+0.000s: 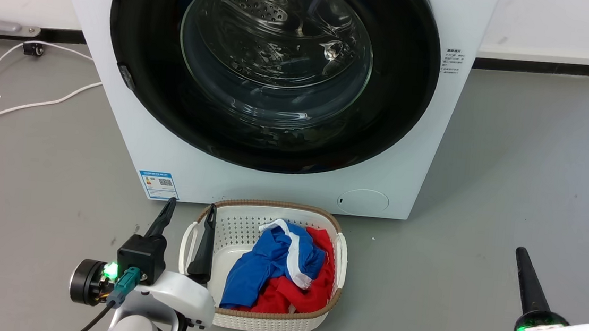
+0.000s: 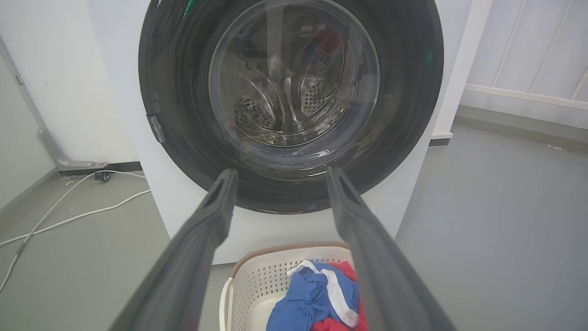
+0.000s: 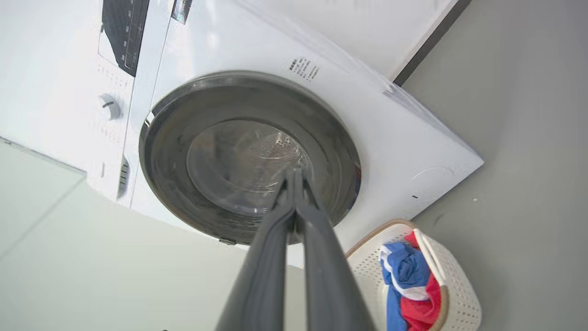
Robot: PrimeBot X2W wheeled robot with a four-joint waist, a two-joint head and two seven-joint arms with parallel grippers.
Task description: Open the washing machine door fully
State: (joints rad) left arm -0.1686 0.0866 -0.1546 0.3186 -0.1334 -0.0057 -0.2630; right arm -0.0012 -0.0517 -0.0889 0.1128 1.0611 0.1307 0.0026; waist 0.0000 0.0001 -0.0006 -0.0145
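Note:
The washing machine door [image 1: 274, 62] is a round glossy black disc with a bulging glass window, and it lies flat against the white machine front, closed. A small grey catch [image 1: 126, 76] sits on its left rim. My left gripper [image 1: 190, 207] hovers low in front of the machine with its fingers spread and nothing between them. In the left wrist view that gripper [image 2: 281, 175] points at the bottom of the door [image 2: 291, 92] without touching it. My right gripper [image 1: 522, 255] is at the lower right, fingers pressed together. In its wrist view the right gripper [image 3: 294, 173] aims at the door [image 3: 220, 156] from a distance.
A white laundry basket [image 1: 270, 204] with blue and red clothes [image 1: 280, 271] stands on the grey floor right in front of the machine, beside my left gripper. White cables [image 1: 22, 104] trail on the floor at the left. The wall runs behind the machine.

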